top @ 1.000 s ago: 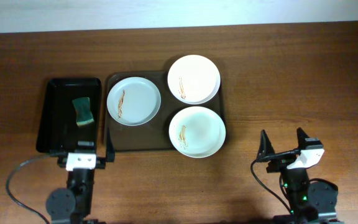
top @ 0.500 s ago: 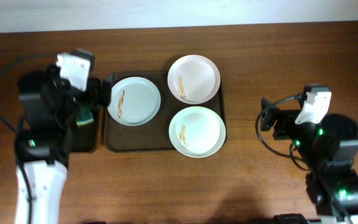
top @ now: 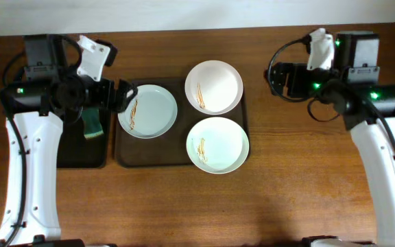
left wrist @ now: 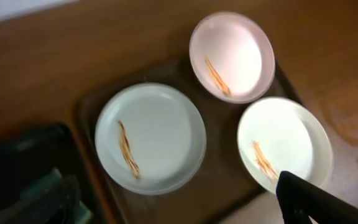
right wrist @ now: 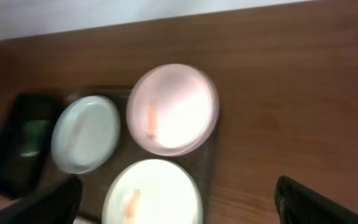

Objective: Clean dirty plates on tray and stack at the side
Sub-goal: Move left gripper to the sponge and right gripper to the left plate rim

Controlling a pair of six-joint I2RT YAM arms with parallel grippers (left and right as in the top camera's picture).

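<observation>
Three dirty plates lie on the dark brown tray (top: 153,152): a left one (top: 147,111), a back right one (top: 214,86) and a front right one (top: 217,145) that overhangs the rim. Each has a thin orange-brown streak. My left gripper (top: 120,96) is open and empty, raised at the tray's left edge. Its wrist view shows the plates (left wrist: 151,137) (left wrist: 232,56) (left wrist: 284,143) below the open jaws (left wrist: 176,186). My right gripper (top: 280,77) is open and empty, raised right of the tray. Its jaws (right wrist: 176,186) look down on the plates (right wrist: 173,109) (right wrist: 86,134) (right wrist: 154,193).
A narrow glossy black tray (top: 67,154) lies left of the brown tray, partly under my left arm, with a green sponge (top: 91,127) in it. The sponge also shows in the right wrist view (right wrist: 36,134). Bare wooden table (top: 307,178) lies to the right and front.
Both arms have risen from the table's front edge and swung to the back, the left to the tray's left side, the right to its right. The plates have not moved.
</observation>
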